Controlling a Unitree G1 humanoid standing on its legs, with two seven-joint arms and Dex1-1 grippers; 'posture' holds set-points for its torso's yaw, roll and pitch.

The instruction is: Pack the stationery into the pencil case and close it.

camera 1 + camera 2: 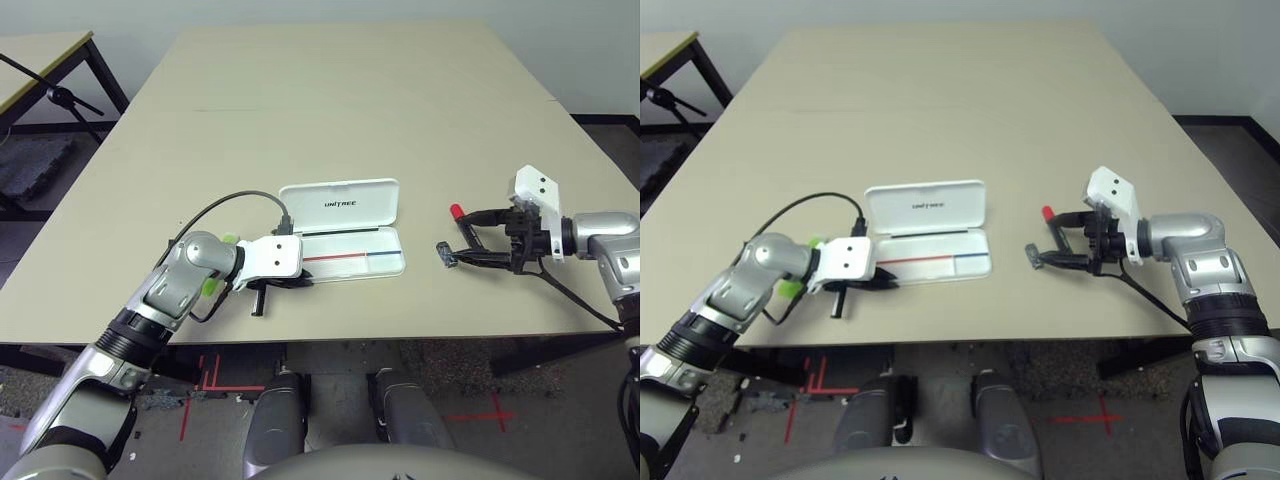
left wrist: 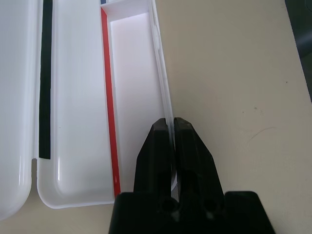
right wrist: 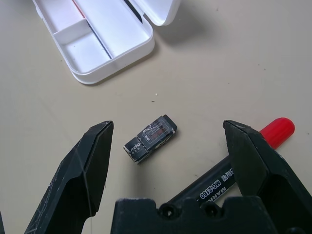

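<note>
- Pencil case [image 1: 345, 228] open on the beige table [image 1: 330, 90], near the front edge, a little left of centre; lid laid back flat behind the tray, with dark "UNITREE" lettering on it.
- Inside the tray: a red-and-blue stripe [image 1: 350, 255] along its length and a small divider close to the right end; tray looks bare in both wrist views.
- Left gripper [image 2: 171, 141] closed on the front wall of the pencil case at its left end; in the left wrist view the thin white wall pinched between the two black fingers.
- Lime-green highlighter [image 1: 214, 282] partly seen behind the left forearm, left of the case; most of it hidden by the arm.
- Small dark grey-black block [image 3: 150, 138] lying on the table to the right of the case, well apart from it, with tiny printed marks on top.
- Red marker [image 3: 253, 156] beside the block, further right; red cap pointing away from the robot, black body with white print, partly covered by one finger of the right gripper.
- Right gripper [image 3: 168, 146] with jaws wide apart, holding nothing, hanging low over the table; block between the two fingertips, touching neither.
- Black cable [image 1: 225, 205] curving from the left wrist over the table.
</note>
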